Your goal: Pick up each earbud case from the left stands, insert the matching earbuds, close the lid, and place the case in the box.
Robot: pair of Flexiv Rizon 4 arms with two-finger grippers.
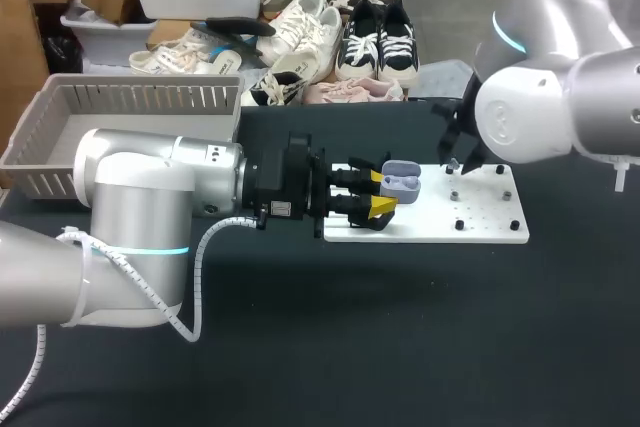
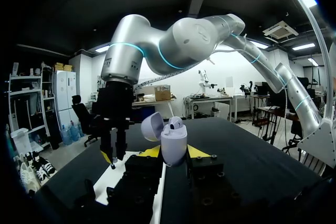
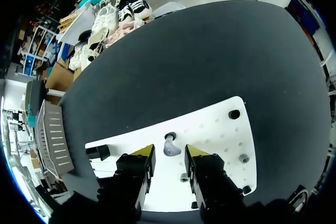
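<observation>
**Case pinched open over board's left end; right gripper straddles a loose earbud**

Head view, L to R: the grey basket sits upper left at the table's far edge, partly hidden by the left arm. At frame center, the left gripper is pinched on the earbud case from two sides, over the left end of the white board. Just right of the case, the right gripper hangs at the board's upper edge. The dark table lies open across the whole lower frame & right of the board (most free room is there).

Left wrist view: the case stands near upright btwn the yellow tips w/ a slight lean, mouth up, long axis approx vertical. Its lid is thrown back toward the right gripper's side. A seated earbud shows in the mouth; the head view is too small to tell this.

Right wrist view: the right gripper's fingers are spread. A loose earbud stands on the board btwn them, w/ a gap on each side. The head view shows it small by the right gripper's fingertips.
</observation>
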